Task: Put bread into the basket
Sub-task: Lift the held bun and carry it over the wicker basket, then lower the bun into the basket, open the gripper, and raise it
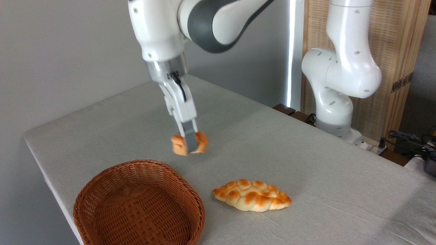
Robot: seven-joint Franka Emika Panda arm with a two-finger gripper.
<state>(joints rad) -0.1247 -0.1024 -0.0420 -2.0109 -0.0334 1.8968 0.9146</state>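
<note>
The bread [201, 141], a small orange-golden bun, hangs in the air above the table, squeezed between the fingers of my gripper [189, 145], which is shut on it. It is slightly blurred. The basket [102, 190], a round reddish-brown wicker bowl with nothing inside it, sits at the front left of the table. The held bun is above and just behind the basket's far rim, a little to its right.
A longer pale braided loaf [252, 196] with brown patches lies on the grey cloth right of the basket. The arm's white base [335, 112] stands at the table's back right, with cables [408, 139] beyond it. The table's left edge runs close to the basket.
</note>
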